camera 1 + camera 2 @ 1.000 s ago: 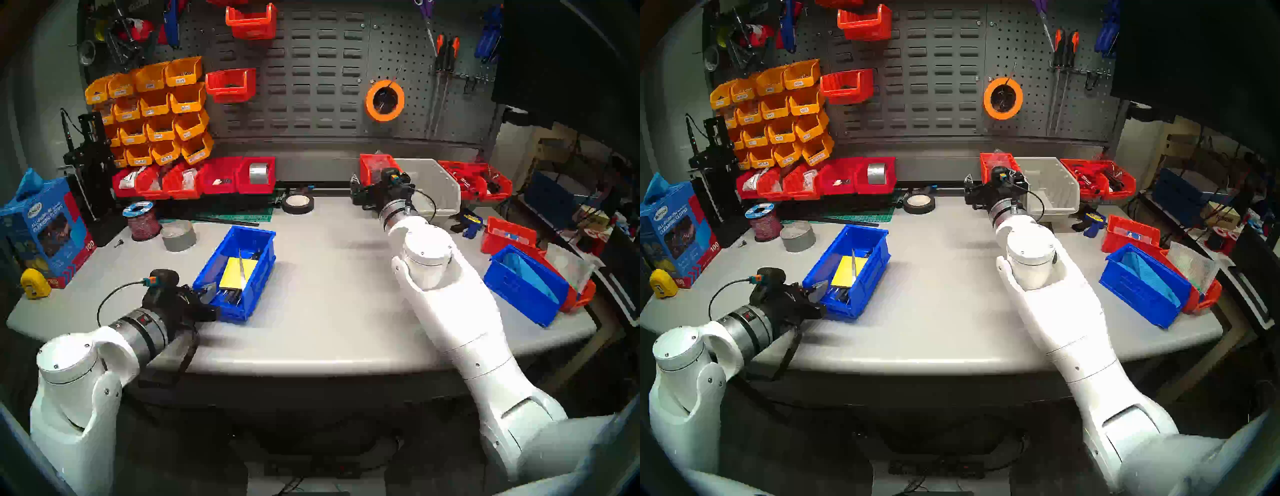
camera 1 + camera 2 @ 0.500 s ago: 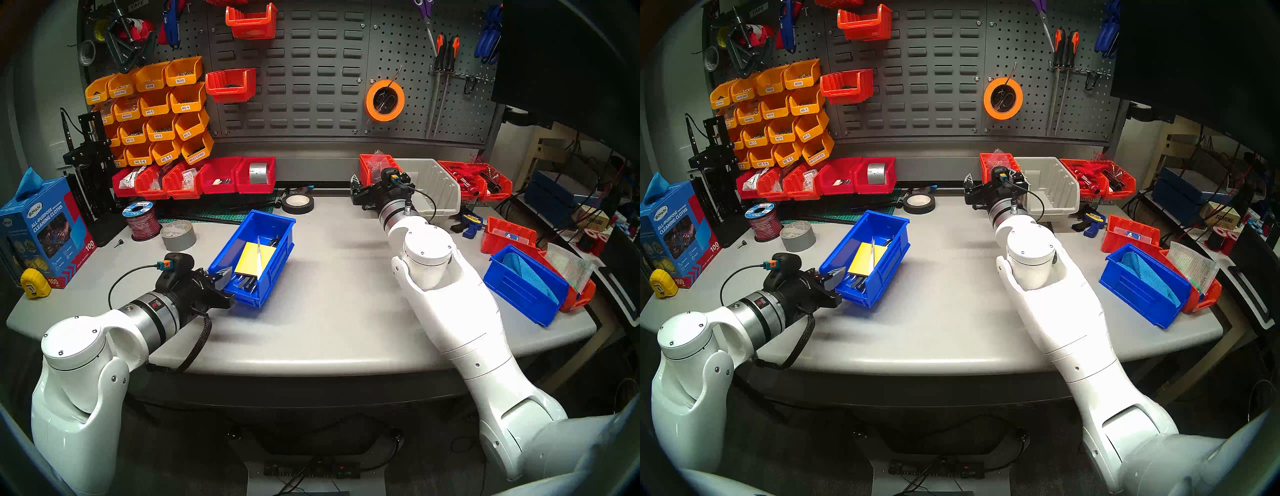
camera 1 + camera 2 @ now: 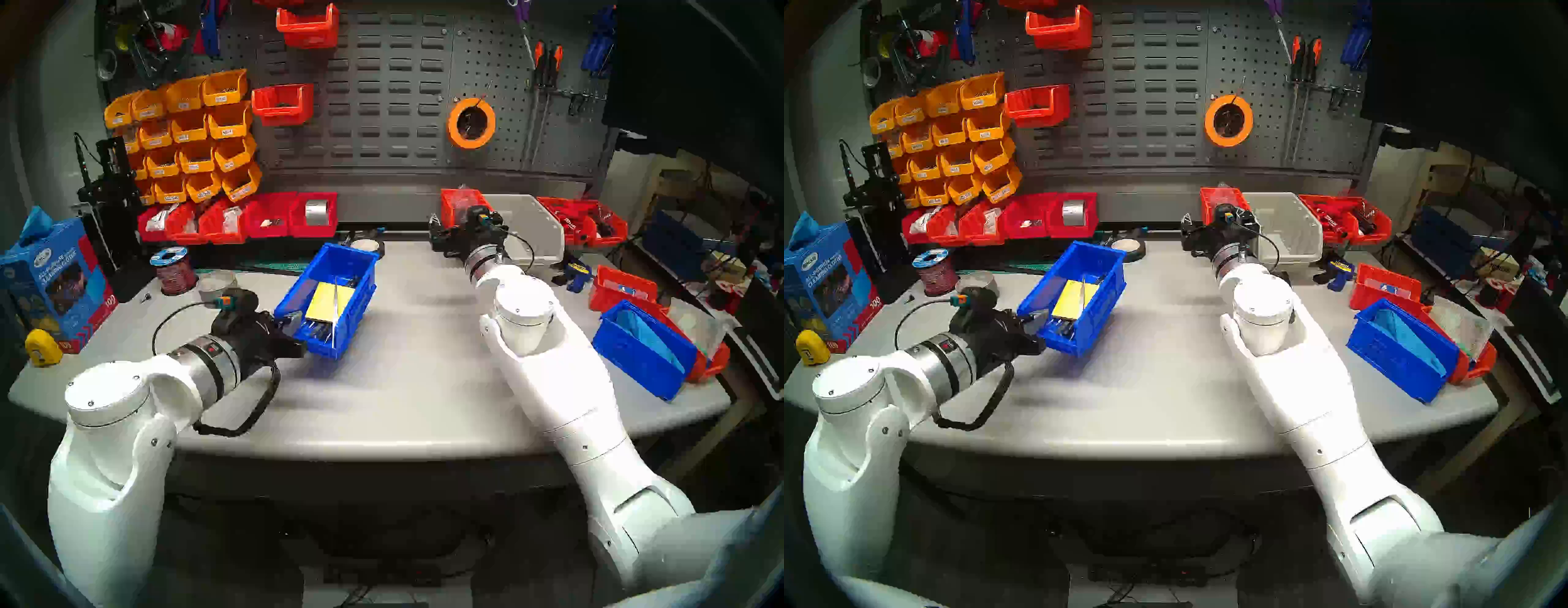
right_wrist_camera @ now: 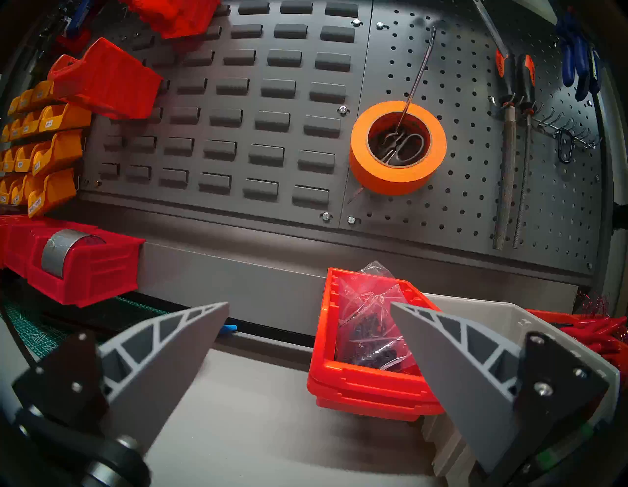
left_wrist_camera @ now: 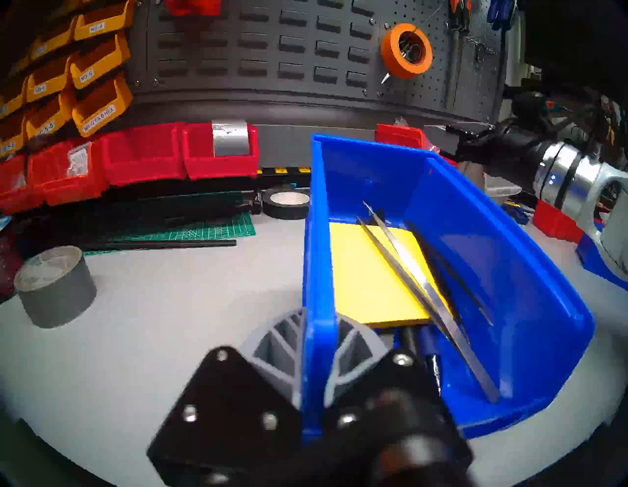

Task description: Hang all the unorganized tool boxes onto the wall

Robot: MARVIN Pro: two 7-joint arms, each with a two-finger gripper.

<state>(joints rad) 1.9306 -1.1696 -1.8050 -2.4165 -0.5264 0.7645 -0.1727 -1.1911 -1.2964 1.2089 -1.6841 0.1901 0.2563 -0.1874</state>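
Low and nearly level, the left gripper [image 5: 319,357] pinches the blue bin [image 5: 475,272] wall; the right gripper [image 4: 309,367] points forward, fingers apart

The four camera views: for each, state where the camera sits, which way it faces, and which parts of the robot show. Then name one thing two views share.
Head stereo left: above the bench, looking down and forward; both arms show.
Head stereo right: the same, shifted sideways.
Left wrist: behind the left pincer, facing the wall; its fingers clamp the blue bin.
Right wrist: behind the open right pincer, facing the wall.
Shared: both wrist views show the orange tape roll.
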